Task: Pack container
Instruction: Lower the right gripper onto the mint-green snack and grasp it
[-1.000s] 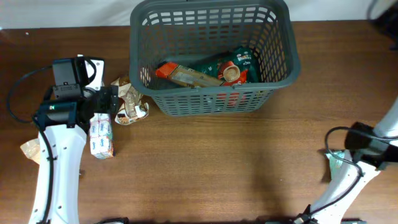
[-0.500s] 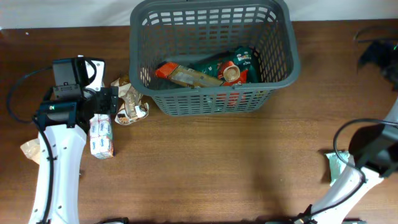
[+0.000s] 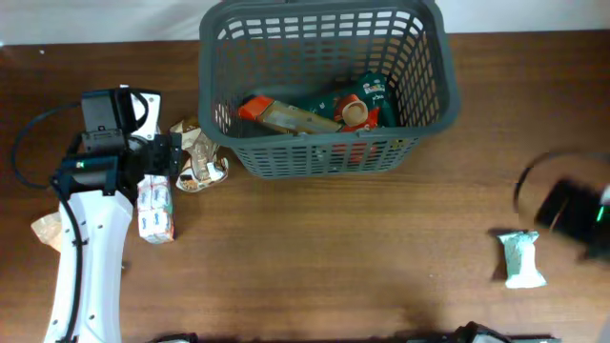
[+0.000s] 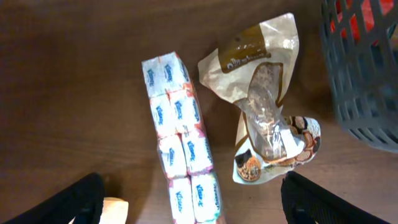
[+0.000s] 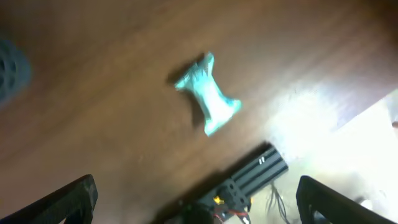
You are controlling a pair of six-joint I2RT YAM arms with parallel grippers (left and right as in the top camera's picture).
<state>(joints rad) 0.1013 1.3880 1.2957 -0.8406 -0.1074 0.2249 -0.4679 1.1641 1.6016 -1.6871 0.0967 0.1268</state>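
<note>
The dark grey lattice basket (image 3: 324,154) stands at the back centre and holds an orange-tan pack (image 3: 286,114) and a green pack (image 3: 360,99). Its corner shows in the left wrist view (image 4: 367,68). My left gripper (image 4: 193,208) is open and empty above a long pack of tissues (image 4: 180,149), which also shows in the overhead view (image 3: 155,210). A brown-and-clear snack bag (image 4: 267,118) lies beside it, left of the basket (image 3: 198,157). My right gripper (image 5: 199,208) is open and empty, raised above a small teal pack (image 5: 207,102) that lies at the right (image 3: 521,258).
A tan packet (image 3: 46,229) lies at the far left, by my left finger (image 4: 115,210). My right arm (image 3: 572,214) is a motion-blurred shape at the right edge. A black rail (image 5: 249,180) and cables sit at the table's edge near the teal pack.
My right arm has swung in toward the teal pack and is now blurred at the right edge; the teal pack lies uncovered. The left arm has not moved.
</note>
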